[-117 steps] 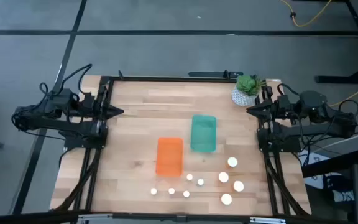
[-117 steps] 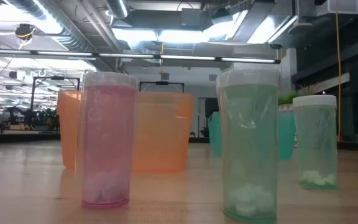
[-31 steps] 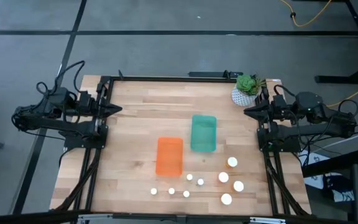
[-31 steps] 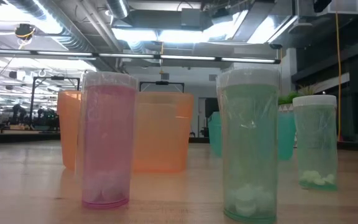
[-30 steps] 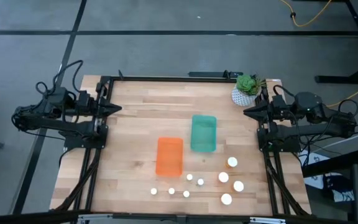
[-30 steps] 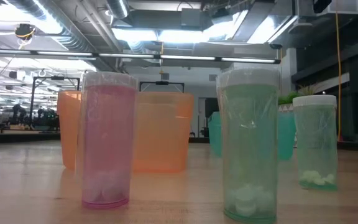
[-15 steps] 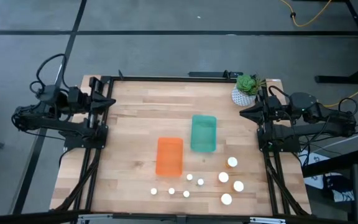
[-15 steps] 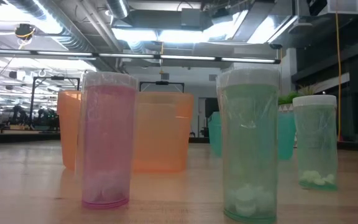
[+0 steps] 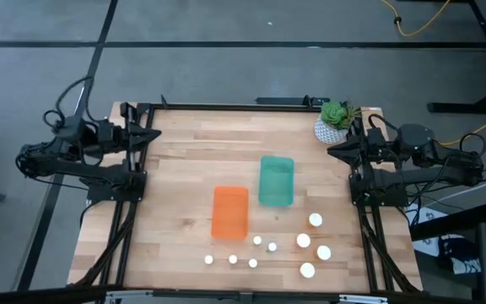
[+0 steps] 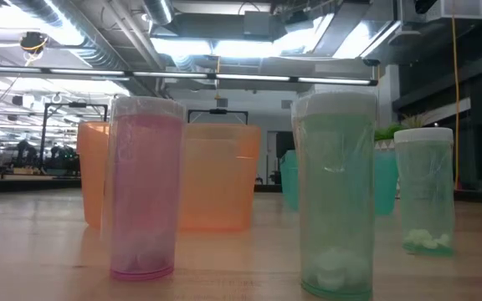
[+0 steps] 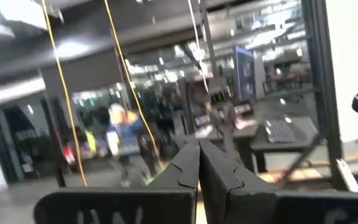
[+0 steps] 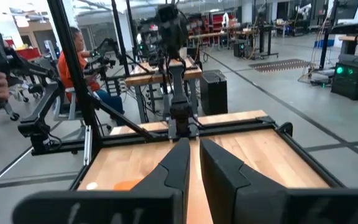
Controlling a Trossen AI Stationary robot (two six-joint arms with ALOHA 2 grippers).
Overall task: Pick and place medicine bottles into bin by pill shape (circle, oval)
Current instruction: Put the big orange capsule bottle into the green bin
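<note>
Several white-topped medicine bottles [image 9: 303, 241] stand upright on their bases near the table's front, right of centre. Larger ones are on the right and smaller ones [image 9: 233, 259] on the left. The low view shows a pink bottle [image 10: 145, 188] and a green one [image 10: 335, 196] close up, with pills at their bottoms. An orange bin [image 9: 229, 211] and a teal bin [image 9: 276, 180] stand mid-table. My left gripper [image 9: 157, 135] is shut at the left edge, and my right gripper [image 9: 329, 149] is slightly open at the right edge. Both are far from the bottles.
A white pot with a green plant [image 9: 331, 127] stands at the far right corner, close to my right gripper. Black frame rails [image 9: 226, 105] run along the table's edges. Bare wood lies between the bins and the far edge. People [image 12: 73, 62] are in the room beyond the table.
My left gripper has swung a little toward the table's far edge, tipped upward and rolled, staying shut over the left edge. The bottles and bins have kept their places.
</note>
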